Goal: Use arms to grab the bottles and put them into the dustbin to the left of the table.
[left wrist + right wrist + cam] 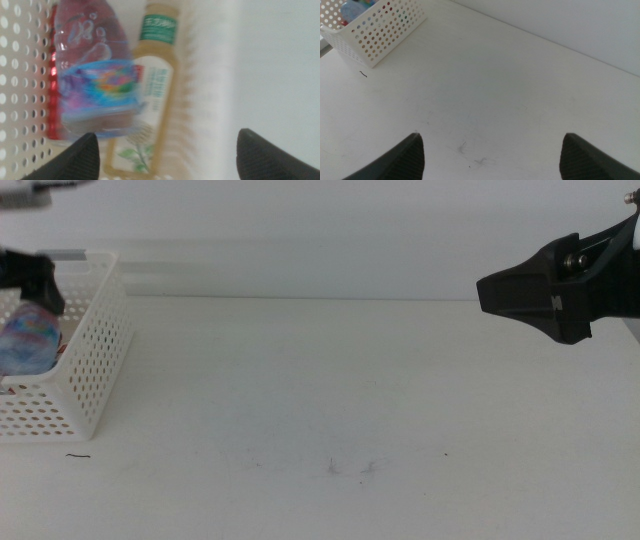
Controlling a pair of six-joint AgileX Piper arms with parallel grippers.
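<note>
Clear blue-capped plastic water bottle (95, 85) sits in the white perforated basket (95, 370); your left gripper (165, 155) fingers are released, so just retreat.

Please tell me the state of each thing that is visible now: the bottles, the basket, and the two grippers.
Clear water bottle: lying in the basket, released.
Yellowish bottle: lying in the basket beside it.
Red can: in the basket, mostly hidden.
Dustbin basket: upright on the table's left side.
Left gripper: open, over the basket.
Right gripper: open, empty, above the table.
</note>
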